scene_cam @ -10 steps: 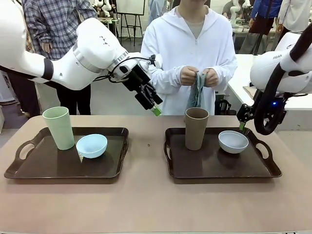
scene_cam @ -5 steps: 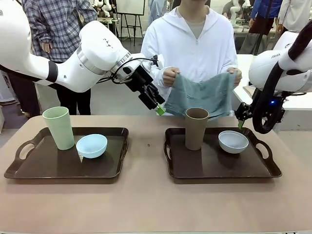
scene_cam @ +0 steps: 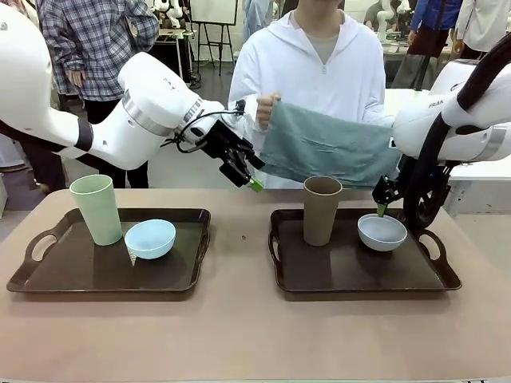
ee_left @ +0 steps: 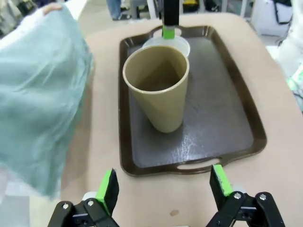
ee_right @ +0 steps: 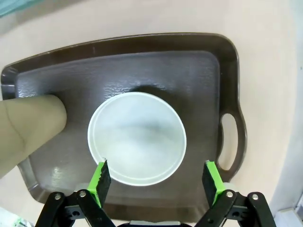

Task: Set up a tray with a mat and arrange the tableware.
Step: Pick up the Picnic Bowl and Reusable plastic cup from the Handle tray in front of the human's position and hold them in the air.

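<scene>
Front view: you can read one marking, dark capital letters (scene_cam: pixel 429 104) starting "FRAN", on the white shell of the right arm (scene_cam: pixel 451 128), at its near end. The rest of the word is lost round the curve. Wrist views give you no legible print

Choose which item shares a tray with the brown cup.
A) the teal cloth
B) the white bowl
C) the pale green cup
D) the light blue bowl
B: the white bowl sits right beside the brown cup on the floor of the same dark brown tray.
</scene>
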Motion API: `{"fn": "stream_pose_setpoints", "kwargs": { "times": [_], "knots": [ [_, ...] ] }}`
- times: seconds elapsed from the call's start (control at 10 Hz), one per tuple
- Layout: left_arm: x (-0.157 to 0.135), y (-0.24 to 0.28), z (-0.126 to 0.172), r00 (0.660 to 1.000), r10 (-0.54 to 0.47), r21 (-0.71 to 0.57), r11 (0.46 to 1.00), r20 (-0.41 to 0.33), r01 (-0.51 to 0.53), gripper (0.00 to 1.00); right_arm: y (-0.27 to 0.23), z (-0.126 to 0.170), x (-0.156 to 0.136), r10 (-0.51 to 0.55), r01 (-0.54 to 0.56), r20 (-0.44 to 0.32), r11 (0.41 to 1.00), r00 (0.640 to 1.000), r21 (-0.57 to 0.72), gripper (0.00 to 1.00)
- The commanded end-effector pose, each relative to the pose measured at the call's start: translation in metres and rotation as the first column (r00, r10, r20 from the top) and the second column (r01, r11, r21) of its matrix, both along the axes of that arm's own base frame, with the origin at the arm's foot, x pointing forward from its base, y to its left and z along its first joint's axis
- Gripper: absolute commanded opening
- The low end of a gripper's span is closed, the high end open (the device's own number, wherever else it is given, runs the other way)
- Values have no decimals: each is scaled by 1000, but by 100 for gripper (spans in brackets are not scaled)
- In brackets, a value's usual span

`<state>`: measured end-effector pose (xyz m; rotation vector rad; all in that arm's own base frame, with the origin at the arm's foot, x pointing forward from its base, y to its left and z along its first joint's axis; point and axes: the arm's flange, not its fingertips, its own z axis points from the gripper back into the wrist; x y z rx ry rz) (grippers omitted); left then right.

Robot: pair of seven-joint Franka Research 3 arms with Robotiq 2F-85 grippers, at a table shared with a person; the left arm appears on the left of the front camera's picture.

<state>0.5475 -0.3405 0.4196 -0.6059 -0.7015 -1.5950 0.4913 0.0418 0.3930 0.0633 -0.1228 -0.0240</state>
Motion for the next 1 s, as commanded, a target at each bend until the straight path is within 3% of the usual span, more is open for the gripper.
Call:
{"fn": "stream_pose_setpoints", "kwargs": {
  "times": [0.0,0.5,0.9],
  "knots": [
    [-3,-7,-26,1000,-3,-31,1000,-21,3,100,-12,-18,3,13,-15,31,999,999,50,100],
    [-3,-32,-53,999,-32,-60,998,-37,30,100,-24,-41,8,11,-10,-13,997,1000,72,100],
    [18,-54,-75,998,-54,-42,998,-44,52,100,-19,-52,11,32,-28,-41,996,999,82,100]
  ]
}}
